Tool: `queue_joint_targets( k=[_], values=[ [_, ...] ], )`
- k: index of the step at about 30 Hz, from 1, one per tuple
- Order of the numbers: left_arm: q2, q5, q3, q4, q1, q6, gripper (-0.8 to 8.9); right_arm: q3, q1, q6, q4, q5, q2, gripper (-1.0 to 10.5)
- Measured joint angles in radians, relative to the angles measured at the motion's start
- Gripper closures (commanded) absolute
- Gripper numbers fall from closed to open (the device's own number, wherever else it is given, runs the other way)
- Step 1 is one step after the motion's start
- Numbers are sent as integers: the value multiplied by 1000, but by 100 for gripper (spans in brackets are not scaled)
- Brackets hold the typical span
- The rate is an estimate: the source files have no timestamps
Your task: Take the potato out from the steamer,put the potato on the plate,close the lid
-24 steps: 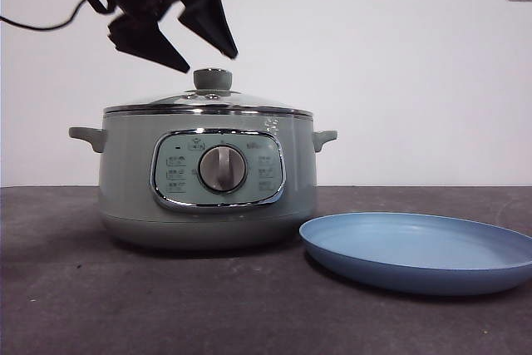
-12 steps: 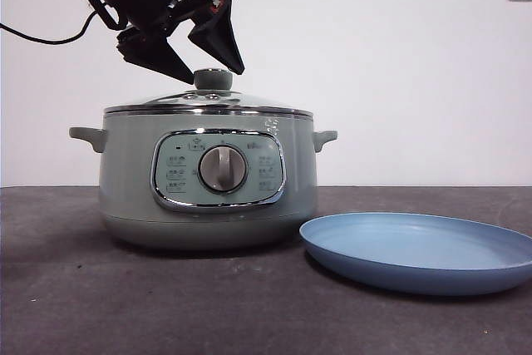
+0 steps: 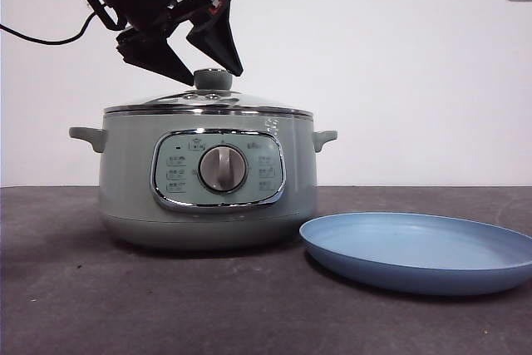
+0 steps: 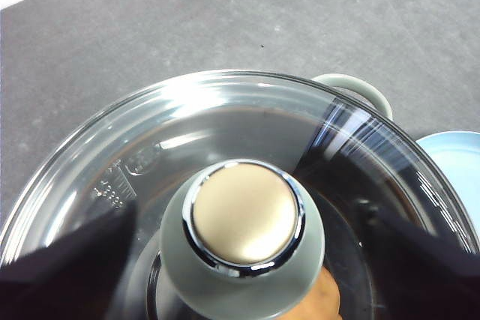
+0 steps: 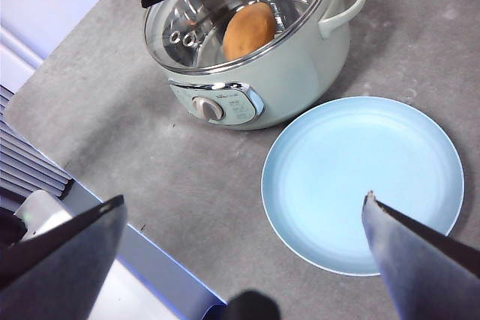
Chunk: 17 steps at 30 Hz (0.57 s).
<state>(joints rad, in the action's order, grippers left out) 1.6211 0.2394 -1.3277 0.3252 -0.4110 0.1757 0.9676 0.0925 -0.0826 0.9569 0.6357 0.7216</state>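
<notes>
Since a second ago our left gripper (image 3: 204, 71) has dropped from above the steamer (image 3: 208, 184) to straddle the knob of the lid (image 3: 208, 99); over the last half second it has barely shifted.

Nearest us in the front view, the plate (image 3: 420, 252) lies bare on the dark surface (image 3: 75, 305), just beside the steamer's base. Behind it the steamer stands with its lid seated on the rim. Our left gripper's fingers (image 3: 218, 43) are apart, one on each side of the knob, tips at about its height and not visibly touching it; the left wrist view shows the knob centred between them. Our right gripper (image 5: 244, 264) waits high above the plate, fingers spread wide and holding nothing.

Through the glass, the right wrist view shows the potato (image 5: 249, 29) lying inside the steamer.

We judge the task barely begun: the lid is not yet gripped or lifted, the potato is not yet out, nothing is on the plate, and closing up comes last.
</notes>
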Motion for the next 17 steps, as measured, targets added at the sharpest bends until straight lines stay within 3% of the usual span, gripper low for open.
queue_joint_targets(
  k=[2, 12, 17],
  values=[
    [0, 0, 0, 0, 0, 0, 532, 0, 0, 0, 0, 0, 0, 286],
    [0, -1, 0, 39, -3, 0, 540, 0, 0, 5, 0, 0, 0, 286],
    [0, -4, 0, 40, -3, 0, 684, 0, 0, 8, 0, 0, 0, 286]
  ],
)
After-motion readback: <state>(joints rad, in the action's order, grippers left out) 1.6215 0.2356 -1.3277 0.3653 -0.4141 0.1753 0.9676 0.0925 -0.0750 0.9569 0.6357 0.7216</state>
